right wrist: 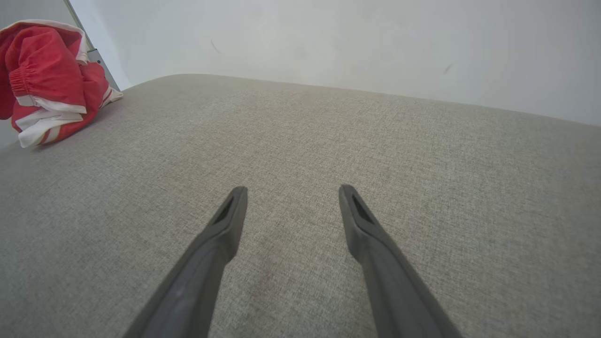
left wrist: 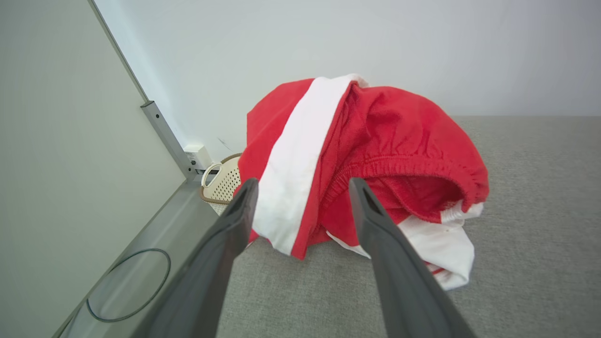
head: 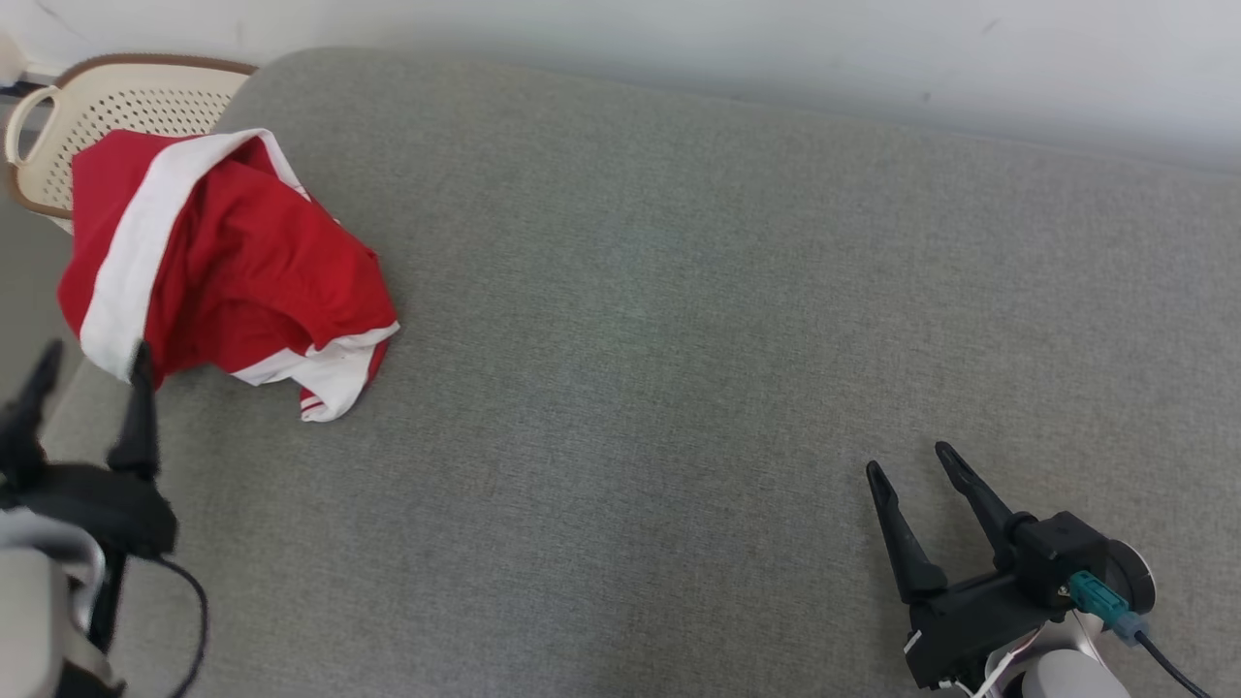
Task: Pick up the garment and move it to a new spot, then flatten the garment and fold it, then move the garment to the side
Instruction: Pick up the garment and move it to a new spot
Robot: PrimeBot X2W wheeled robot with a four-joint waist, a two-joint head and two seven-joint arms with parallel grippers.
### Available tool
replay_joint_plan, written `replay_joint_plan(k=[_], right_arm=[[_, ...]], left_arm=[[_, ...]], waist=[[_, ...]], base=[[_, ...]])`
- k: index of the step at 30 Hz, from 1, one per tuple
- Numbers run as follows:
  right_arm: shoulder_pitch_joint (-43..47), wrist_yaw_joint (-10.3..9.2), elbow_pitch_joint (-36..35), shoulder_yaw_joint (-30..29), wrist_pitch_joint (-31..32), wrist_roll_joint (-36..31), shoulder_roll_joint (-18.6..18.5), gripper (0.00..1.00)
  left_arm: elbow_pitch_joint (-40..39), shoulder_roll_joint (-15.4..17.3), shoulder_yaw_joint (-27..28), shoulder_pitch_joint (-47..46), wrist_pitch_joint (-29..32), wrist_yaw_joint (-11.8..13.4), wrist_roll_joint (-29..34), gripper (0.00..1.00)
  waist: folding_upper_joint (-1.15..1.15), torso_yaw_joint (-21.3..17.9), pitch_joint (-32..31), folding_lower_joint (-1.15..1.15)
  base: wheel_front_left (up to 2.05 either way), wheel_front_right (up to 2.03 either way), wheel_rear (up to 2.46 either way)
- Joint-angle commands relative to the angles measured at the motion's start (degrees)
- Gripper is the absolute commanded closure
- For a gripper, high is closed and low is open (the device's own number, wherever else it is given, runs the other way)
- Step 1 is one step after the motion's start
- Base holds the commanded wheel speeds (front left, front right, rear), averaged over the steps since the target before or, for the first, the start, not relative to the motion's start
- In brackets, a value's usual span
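A red garment (head: 242,271) with white bands lies crumpled in a heap at the far left of the grey cushioned surface (head: 679,339). Its elastic waist and white band face the left wrist view, garment (left wrist: 375,155). My left gripper (head: 92,359) is open just in front of the heap's near edge, fingers pointing at it, nothing between them; left gripper (left wrist: 303,185) frames the white band. My right gripper (head: 911,465) is open over the bare surface at the lower right, far from the garment (right wrist: 47,80); right gripper (right wrist: 291,190) holds nothing.
A cream perforated basket (head: 116,107) with a brown rim stands behind the garment, off the surface's left end; basket (left wrist: 223,180). A pale wall (head: 776,48) runs along the back. The surface's left edge drops to a grey floor with a cable loop (left wrist: 127,286).
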Motion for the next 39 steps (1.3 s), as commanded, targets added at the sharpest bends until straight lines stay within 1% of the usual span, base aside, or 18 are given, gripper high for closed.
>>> replay_joint_plan(k=[1,5,10,14,15,17,18,21,25,30,34,35,36,39], right_arm=[[-0.46,0.04,-0.09,0.18,-0.04,0.49,-0.44,0.00],[-0.87,0.04,-0.04,0.74,-0.04,0.85,-0.78,0.00],[-1.71,0.04,0.28,1.54,-0.04,1.18,-1.30,0.00],[-1.95,0.04,0.69,1.88,-0.03,1.73,-1.44,0.00],[-1.95,0.04,0.69,1.88,-0.03,1.73,-1.44,0.00],[-2.44,0.04,0.79,2.06,-0.03,1.95,-1.48,0.00],[-2.78,0.04,0.73,2.28,-0.03,2.03,-1.49,0.00],[-3.65,0.04,1.06,2.66,-0.03,2.58,-1.45,0.00],[-4.94,0.04,1.19,3.05,-0.02,3.11,-1.43,0.00],[-6.19,0.00,1.17,3.26,0.04,3.72,-1.62,0.00],[-6.68,-0.01,1.11,2.66,0.14,4.04,-2.00,0.00],[-6.58,-0.02,1.15,2.41,0.19,4.06,-2.06,0.00],[-6.37,-0.02,1.19,2.23,0.19,4.07,-2.10,0.00],[-5.79,-0.02,1.54,1.79,0.24,4.06,-2.01,0.00]], left_arm=[[1.73,1.45,-0.59,-2.59,-0.22,-0.34,0.44,0.00],[7.00,4.12,-3.52,-8.40,0.81,-0.96,1.13,0.00],[13.02,6.88,-6.78,-14.69,4.09,-1.46,-0.73,0.00],[15.98,8.11,-11.77,-18.62,7.12,-1.50,-2.38,0.00],[15.98,8.11,-11.77,-18.62,7.12,-1.50,-2.38,0.00],[17.27,9.02,-13.87,-20.36,9.02,-1.51,-4.11,0.00],[17.78,10.01,-14.62,-21.43,9.74,-1.51,-4.50,0.00],[20.04,12.00,-16.86,-24.26,12.99,-1.51,-2.92,0.00],[22.20,11.98,-17.40,-26.25,15.73,-1.52,-3.72,0.00],[24.36,11.72,-16.56,-27.69,18.62,-1.22,-5.57,0.00],[24.88,11.60,-16.49,-27.80,18.14,-0.66,-6.18,0.00],[24.94,11.40,-16.63,-27.84,17.89,-0.48,-6.21,0.82],[24.88,11.24,-16.70,-28.00,17.56,-0.06,-6.21,1.00],[24.04,11.28,-17.45,-28.88,15.86,0.99,-5.29,1.00]], waist=[[0.00,-1.34,1.54,-0.01],[0.00,-2.19,2.32,-0.01],[0.00,-3.58,3.48,-0.01],[0.00,-4.54,4.61,-0.01],[0.00,-4.54,4.61,-0.01],[0.00,-4.99,5.34,-0.01],[0.00,-5.27,5.80,-0.01],[0.00,-6.44,7.55,-0.01],[0.00,-7.40,9.23,-0.01],[0.00,-8.72,11.29,-0.01],[0.00,-9.16,12.52,-0.01],[0.00,-9.12,12.63,-0.01],[0.00,-9.06,12.68,-0.01],[0.00,-8.72,12.24,-0.01]], base=[[0.00,0.00,0.00],[0.00,0.00,0.00],[0.00,0.00,0.00],[0.00,0.00,0.00],[0.00,0.00,0.00],[0.00,0.00,0.00],[0.00,0.00,0.00],[0.00,0.00,0.00],[0.00,0.00,0.00],[0.00,0.00,0.00],[0.00,0.00,0.00],[0.00,0.00,0.00],[0.00,0.00,0.00],[0.00,0.00,0.00]])
